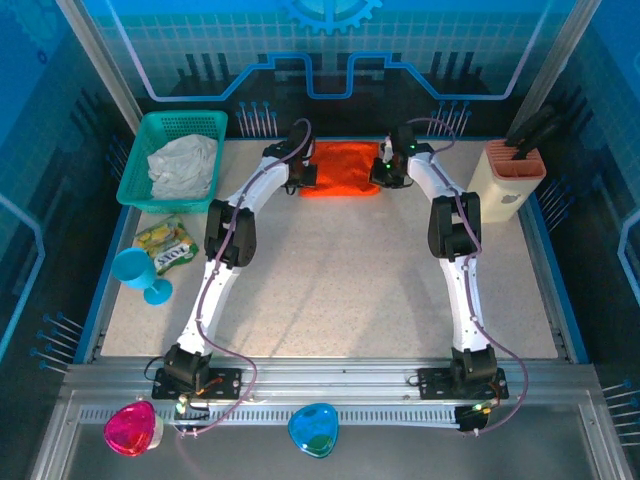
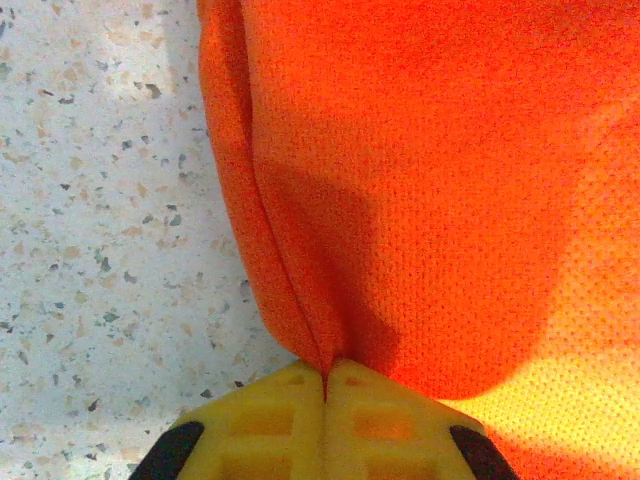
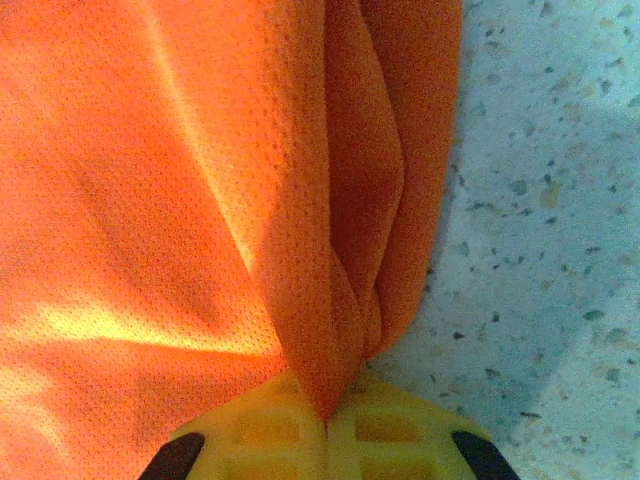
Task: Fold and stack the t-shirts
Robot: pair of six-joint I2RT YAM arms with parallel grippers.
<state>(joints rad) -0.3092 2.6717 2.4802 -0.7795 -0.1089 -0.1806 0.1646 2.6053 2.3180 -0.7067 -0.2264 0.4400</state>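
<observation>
The bright orange t-shirt (image 1: 342,166) lies folded into a rectangle at the far middle of the table. My left gripper (image 1: 306,174) is at its left edge, yellow jaws shut on a pinch of the orange fabric (image 2: 330,200). At the shirt's right edge my right gripper (image 1: 384,172) is shut on a bunched fold of the same orange t-shirt (image 3: 310,260). The whitish-grey t-shirt (image 1: 184,165) sits crumpled in the teal basket (image 1: 150,130) at the far left.
A beige knife block (image 1: 512,176) stands at the far right. A yellow snack packet (image 1: 166,243) and a blue goblet (image 1: 136,272) lie at the left edge. Speckled tabletop (image 1: 340,280) spreads between the two arms.
</observation>
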